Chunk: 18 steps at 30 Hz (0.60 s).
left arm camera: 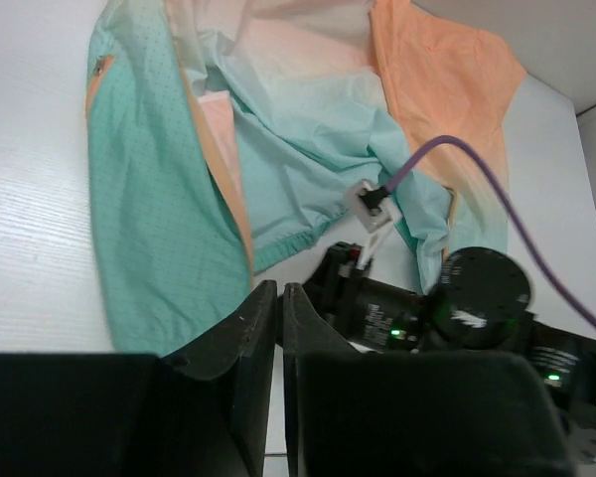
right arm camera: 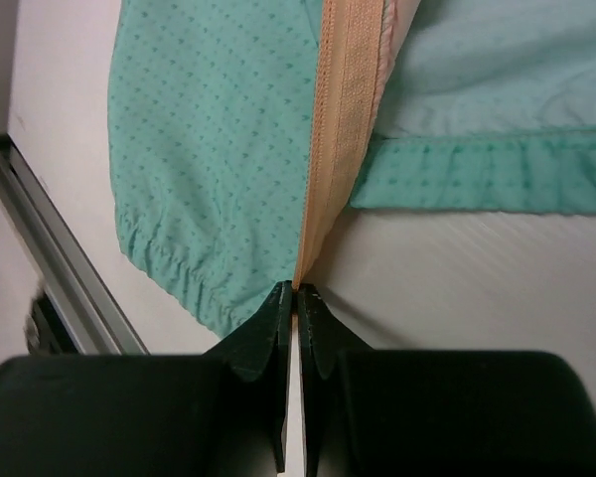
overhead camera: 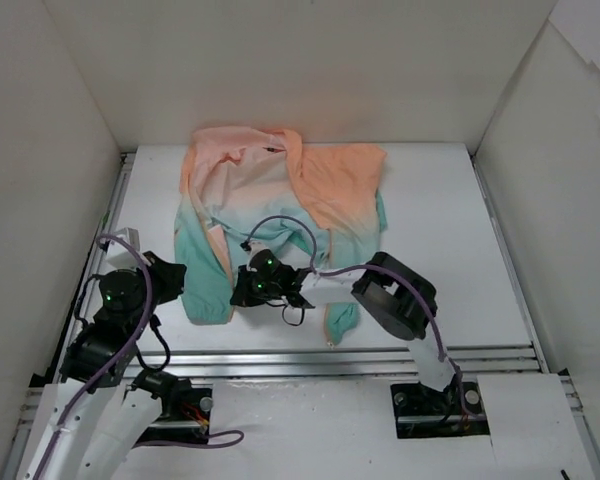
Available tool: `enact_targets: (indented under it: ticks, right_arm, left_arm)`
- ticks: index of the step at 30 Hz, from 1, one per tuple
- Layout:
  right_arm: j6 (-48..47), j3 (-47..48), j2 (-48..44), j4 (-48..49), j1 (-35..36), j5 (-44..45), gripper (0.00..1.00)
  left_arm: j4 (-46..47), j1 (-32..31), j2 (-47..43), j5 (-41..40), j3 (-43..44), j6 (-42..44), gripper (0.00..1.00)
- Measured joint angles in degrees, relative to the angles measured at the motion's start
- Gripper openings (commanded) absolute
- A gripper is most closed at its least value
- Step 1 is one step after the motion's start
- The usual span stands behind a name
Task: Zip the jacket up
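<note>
The jacket (overhead camera: 280,190) lies crumpled on the white table, peach-orange at the far end and mint-teal at the near hem. My right gripper (overhead camera: 236,292) reaches left across the hem. In the right wrist view it (right arm camera: 296,290) is shut on the bottom end of the orange zipper edge (right arm camera: 343,119) of the teal panel (right arm camera: 219,139). My left gripper (overhead camera: 176,278) sits just left of the jacket's teal side. In the left wrist view it (left arm camera: 279,290) is shut and holds nothing, with the jacket (left arm camera: 159,199) beyond it and the right arm's wrist (left arm camera: 447,308) to its right.
White walls enclose the table on the left, back and right. Metal rails (overhead camera: 330,355) run along the near edge, also in the right wrist view (right arm camera: 50,248). A purple cable (overhead camera: 280,222) loops above the jacket's middle.
</note>
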Motion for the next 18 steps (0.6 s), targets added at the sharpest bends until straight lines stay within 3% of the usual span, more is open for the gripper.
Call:
enact_targets:
  ticks: [7, 11, 12, 15, 18]
  right_arm:
    - [-12.1, -10.7, -21.0, -16.0, -8.3, -4.4, 0.00]
    - [-16.1, -16.3, -30.4, -21.4, -9.0, -4.2, 0.01]
    - [-16.3, -18.2, -31.8, -21.8, -9.3, -3.7, 0.17]
    - [-15.4, -22.4, -32.5, -23.3, -10.3, -2.4, 0.42]
    - [-14.0, -25.5, -32.3, -23.3, -11.5, -1.7, 0.49]
  left_arm:
    - [8.2, -1.9, 10.1, 6.3, -1.5, -0.1, 0.02]
    - [12.3, -6.1, 18.3, 6.7, -2.8, -0.1, 0.03]
    - [13.4, -7.8, 20.6, 6.4, -3.2, -0.1, 0.05]
    - [14.8, -14.1, 27.5, 4.3, -3.5, 0.3, 0.06]
    - [15.2, -19.9, 32.7, 1.1, -3.4, 0.9, 0.10]
